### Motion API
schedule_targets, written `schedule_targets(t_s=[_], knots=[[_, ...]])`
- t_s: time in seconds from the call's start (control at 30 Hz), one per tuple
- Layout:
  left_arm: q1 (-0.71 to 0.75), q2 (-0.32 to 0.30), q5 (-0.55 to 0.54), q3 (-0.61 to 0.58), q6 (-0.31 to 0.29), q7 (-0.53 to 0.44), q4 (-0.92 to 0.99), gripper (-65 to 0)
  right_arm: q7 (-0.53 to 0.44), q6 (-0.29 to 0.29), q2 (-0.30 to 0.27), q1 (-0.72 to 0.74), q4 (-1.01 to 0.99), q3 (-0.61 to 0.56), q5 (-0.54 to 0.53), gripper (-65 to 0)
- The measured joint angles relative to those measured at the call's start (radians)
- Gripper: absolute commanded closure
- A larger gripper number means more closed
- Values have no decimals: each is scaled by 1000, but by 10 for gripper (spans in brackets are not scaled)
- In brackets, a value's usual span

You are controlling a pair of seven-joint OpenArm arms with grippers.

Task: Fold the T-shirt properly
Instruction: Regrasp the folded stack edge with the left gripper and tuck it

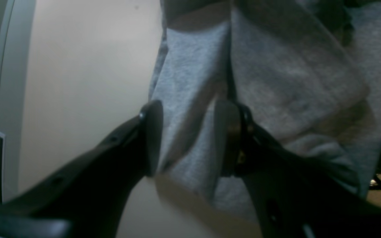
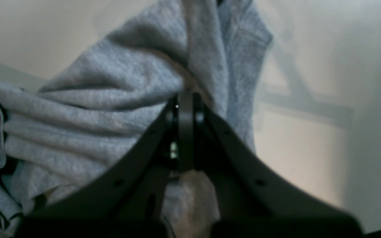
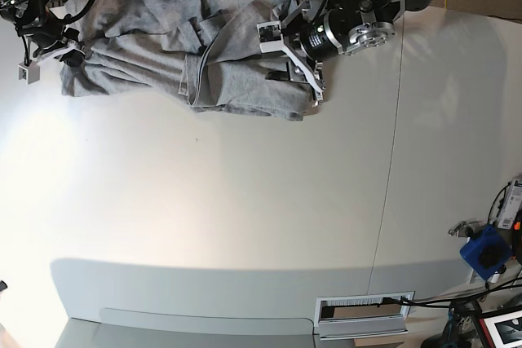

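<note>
The heather-grey T-shirt lies crumpled in a long band along the far edge of the white table, plain side showing. My left gripper is at the band's right end. In the left wrist view its jaws stand apart with a fold of the T-shirt between them. My right gripper is at the band's left end. In the right wrist view it is shut, pinching a bunch of the T-shirt at its tips.
A blue device and cables sit off the table's right edge. A slotted panel lies at the near edge. A seam runs down the table on the right. Cables hang behind the far edge.
</note>
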State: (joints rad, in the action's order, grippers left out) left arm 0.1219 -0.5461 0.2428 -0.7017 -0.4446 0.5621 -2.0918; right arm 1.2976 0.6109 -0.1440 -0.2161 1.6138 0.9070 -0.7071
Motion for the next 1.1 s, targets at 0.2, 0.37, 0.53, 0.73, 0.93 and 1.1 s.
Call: schedule_targets(t_s=[0.2, 0.37, 0.53, 0.73, 0.93, 1.1], knots=[[-56, 0, 60, 1, 80, -43, 117, -256, -9, 0, 0, 0, 0, 0, 0, 0], [-92, -29, 36, 0, 63, -52, 174, -248, -12, 0, 0, 0, 0, 0, 0, 0], [-92, -92, 33, 0, 40, -89, 131, -248, -12, 0, 0, 0, 0, 0, 0, 0], [-89, -161, -171, -3, -161, -97, 39, -248, -12, 0, 0, 0, 0, 0, 0, 0], [-64, -163, -263, -3, -223, -84, -21, -247, -12, 0, 0, 0, 0, 0, 0, 0], [-16, -109, -209, -3, -223, -84, -15, -247, -12, 0, 0, 0, 0, 0, 0, 0]])
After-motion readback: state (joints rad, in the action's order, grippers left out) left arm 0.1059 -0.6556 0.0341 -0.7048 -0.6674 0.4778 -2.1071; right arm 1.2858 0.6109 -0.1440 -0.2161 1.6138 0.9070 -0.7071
